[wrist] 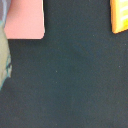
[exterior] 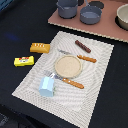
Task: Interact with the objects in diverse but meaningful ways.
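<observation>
Part of the gripper shows at the wrist view's left edge. In the exterior view an orange-brown scored bread loaf (exterior: 40, 47) and a yellow rectangular block (exterior: 24, 61) lie on the dark table, off the exterior view's left of a striped placemat (exterior: 95, 80). On the mat stand a light blue gabled carton (exterior: 47, 86) at the near corner and a dark brown sausage (exterior: 83, 46) at the far side. The wrist view holds mostly dark tabletop, with an orange object (wrist: 120, 15) at one edge that I cannot identify.
A round tan plate (exterior: 68, 65) sits mid-mat between two orange-handled utensils (exterior: 80, 57) (exterior: 70, 81). Behind, a pinkish board (exterior: 100, 27) carries two grey pots (exterior: 66, 9) (exterior: 90, 14) and a pale bowl (exterior: 123, 16). A pink slab corner (wrist: 25, 20) shows in the wrist view.
</observation>
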Controlling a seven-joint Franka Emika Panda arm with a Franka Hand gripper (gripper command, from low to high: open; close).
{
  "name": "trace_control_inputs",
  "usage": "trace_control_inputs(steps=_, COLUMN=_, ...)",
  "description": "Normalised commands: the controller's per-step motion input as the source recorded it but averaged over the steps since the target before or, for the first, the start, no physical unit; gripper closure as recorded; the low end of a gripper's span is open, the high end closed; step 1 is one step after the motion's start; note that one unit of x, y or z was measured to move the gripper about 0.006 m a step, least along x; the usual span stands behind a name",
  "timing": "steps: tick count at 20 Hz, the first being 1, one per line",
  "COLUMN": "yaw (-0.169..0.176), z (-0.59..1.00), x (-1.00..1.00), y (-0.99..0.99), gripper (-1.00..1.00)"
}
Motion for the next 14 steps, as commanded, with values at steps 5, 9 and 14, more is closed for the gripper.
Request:
trace_control_inputs(steps=5, yaw=0.016, z=-0.02, x=0.22, y=-0.10, gripper=-1.00)
trace_control_inputs(steps=9, yaw=0.039, z=-0.12, x=0.48, y=-0.45, gripper=-1.00)
trace_control_inputs(steps=14, yaw=0.013, z=-0.26, x=0.28, y=-0.78, gripper=-1.00)
